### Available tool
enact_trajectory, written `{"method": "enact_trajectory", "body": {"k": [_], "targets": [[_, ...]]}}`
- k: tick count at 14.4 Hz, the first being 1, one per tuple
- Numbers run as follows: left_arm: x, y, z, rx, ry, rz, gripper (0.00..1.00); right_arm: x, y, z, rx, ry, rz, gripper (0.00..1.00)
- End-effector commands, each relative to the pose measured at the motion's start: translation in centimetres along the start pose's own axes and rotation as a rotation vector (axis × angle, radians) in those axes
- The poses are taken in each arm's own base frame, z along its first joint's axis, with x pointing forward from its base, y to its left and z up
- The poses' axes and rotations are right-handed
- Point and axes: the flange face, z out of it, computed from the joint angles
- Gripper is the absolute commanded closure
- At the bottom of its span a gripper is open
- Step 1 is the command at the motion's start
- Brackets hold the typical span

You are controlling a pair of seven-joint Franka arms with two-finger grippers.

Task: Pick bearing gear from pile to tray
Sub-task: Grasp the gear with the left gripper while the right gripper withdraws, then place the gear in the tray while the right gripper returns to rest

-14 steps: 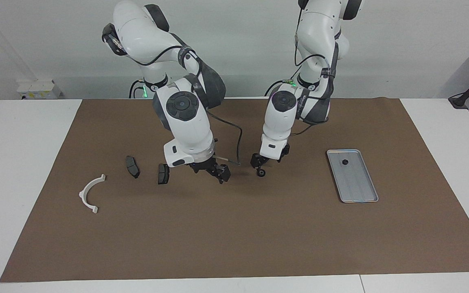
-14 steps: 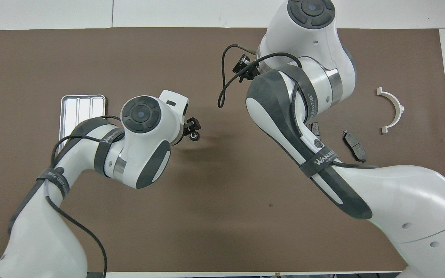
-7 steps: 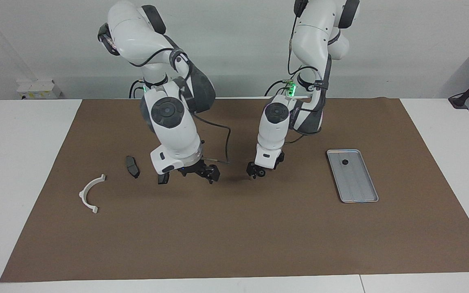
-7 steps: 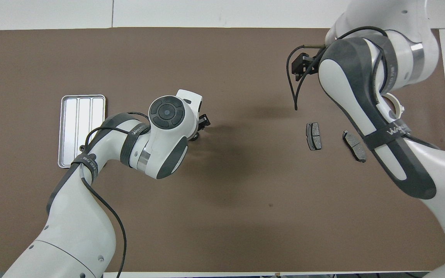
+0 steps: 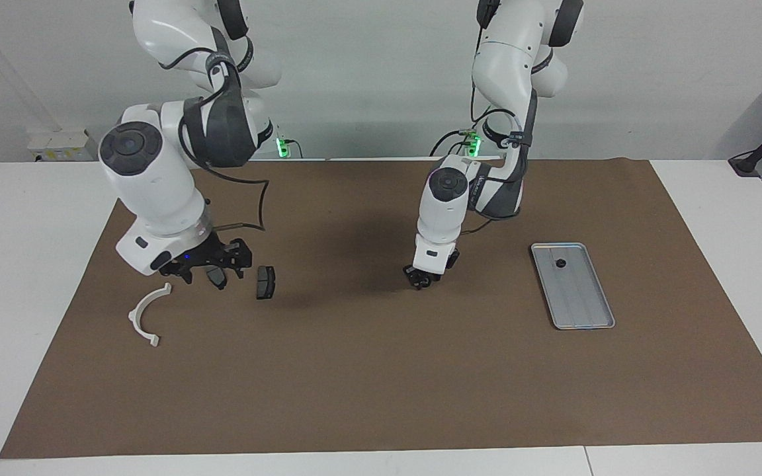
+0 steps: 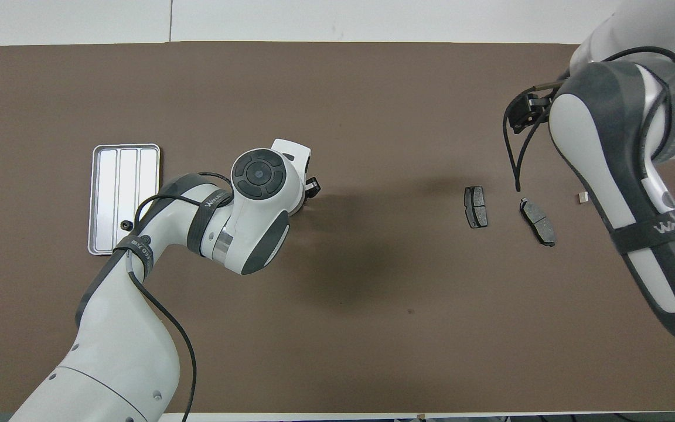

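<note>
The silver-grey tray point(image 5: 583, 307) lies toward the left arm's end of the mat, with one tiny black round piece point(image 5: 560, 263) in it; both also show in the overhead view, the tray point(image 6: 109, 176) and the piece point(image 6: 127, 224). My left gripper point(image 5: 422, 280) is down at the mat near the middle. A small black gear lay there before and is now hidden under the hand point(image 6: 312, 186). My right gripper point(image 5: 212, 263) hangs over the pile. The pile holds two dark grey pads point(image 5: 265, 282) point(image 6: 538, 214) and a white half-ring bracket point(image 5: 148, 314).
A brown mat point(image 5: 381, 383) covers the table, with white table edge at both ends. In the overhead view the right arm point(image 6: 624, 176) hides most of the bracket, and one of its tips point(image 6: 581, 197) shows.
The right arm has swung from the middle of the mat back over the pile. The left gripper has lowered onto the spot where the small black gear lay.
</note>
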Motion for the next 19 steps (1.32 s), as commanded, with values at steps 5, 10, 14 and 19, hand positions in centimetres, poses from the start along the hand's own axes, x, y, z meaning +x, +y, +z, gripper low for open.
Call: {"method": "enact_trajectory", "body": {"k": [5,10,14,19], "targets": [[2.5,-1.0,-3.9,0.092,-0.002,-0.025,1.00,-7.8,4.0,-8.4,0.002,0.012,0.017,0.00],[14.4,-15.7,-9.5,0.084,-0.041,0.170,1.00,-12.0,3.1,-10.4,0.014,-0.033,0.012,0.00],[20.6,-24.5,-8.6,0.055,-0.004,0.288,1.00,-13.9,3.0,-9.5,0.017,-0.031,0.038,0.00],[22.8,-28.3,-4.1,0.049,0.022,0.296,1.00,-13.7,3.7,-10.0,0.011,-0.026,0.048,0.00]]}}
